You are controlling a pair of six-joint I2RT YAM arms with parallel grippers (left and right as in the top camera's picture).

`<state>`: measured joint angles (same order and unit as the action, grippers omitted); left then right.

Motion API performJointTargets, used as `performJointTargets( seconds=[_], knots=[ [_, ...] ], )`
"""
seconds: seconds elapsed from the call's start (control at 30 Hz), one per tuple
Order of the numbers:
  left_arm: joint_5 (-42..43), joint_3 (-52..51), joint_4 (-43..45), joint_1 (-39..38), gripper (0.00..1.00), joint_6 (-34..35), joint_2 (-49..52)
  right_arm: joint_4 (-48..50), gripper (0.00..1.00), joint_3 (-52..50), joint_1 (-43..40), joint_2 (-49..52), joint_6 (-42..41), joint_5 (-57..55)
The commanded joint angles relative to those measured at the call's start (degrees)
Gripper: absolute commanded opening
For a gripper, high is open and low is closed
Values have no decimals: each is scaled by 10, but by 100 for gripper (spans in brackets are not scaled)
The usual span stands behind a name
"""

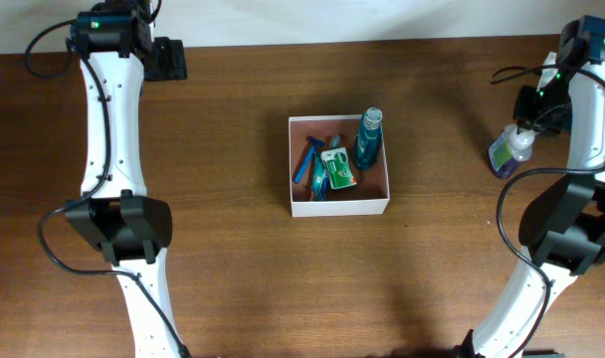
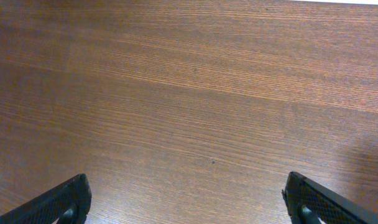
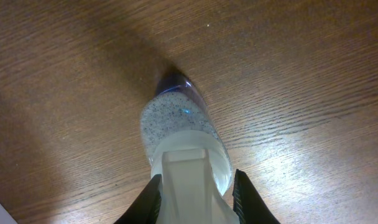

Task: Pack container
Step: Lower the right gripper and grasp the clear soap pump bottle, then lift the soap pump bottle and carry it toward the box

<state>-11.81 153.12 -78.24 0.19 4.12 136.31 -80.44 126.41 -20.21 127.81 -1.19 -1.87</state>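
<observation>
The container (image 1: pixel 339 206), a square white-walled box with a pinkish-brown floor, sits at the table's middle. Inside it are a blue bottle (image 1: pixel 369 139), a green packet (image 1: pixel 337 169) and blue razors (image 1: pixel 307 161). A clear pump bottle (image 1: pixel 506 149) with speckled gel and a white pump head stands on the table at the far right. In the right wrist view my right gripper (image 3: pixel 195 199) is closed around the pump bottle's (image 3: pixel 179 124) white top, one finger on each side. My left gripper (image 2: pixel 186 205) is open and empty over bare wood at the far left back (image 1: pixel 168 60).
The brown wooden table (image 1: pixel 223 249) carries only the container and the pump bottle. Both arms' white links and black bases stand along the left and right sides. Cables hang by the right arm near the back edge.
</observation>
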Motion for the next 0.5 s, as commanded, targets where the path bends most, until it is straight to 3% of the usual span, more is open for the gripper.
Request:
performJointTargets(
  seconds=[0.0, 0.47],
  knots=[
    [4, 7, 1, 2, 99, -3, -2, 3, 17, -1, -2, 1, 15, 1],
    [4, 7, 1, 2, 99, -3, -2, -22, 12, 32, -1, -19, 25, 19]
  ],
)
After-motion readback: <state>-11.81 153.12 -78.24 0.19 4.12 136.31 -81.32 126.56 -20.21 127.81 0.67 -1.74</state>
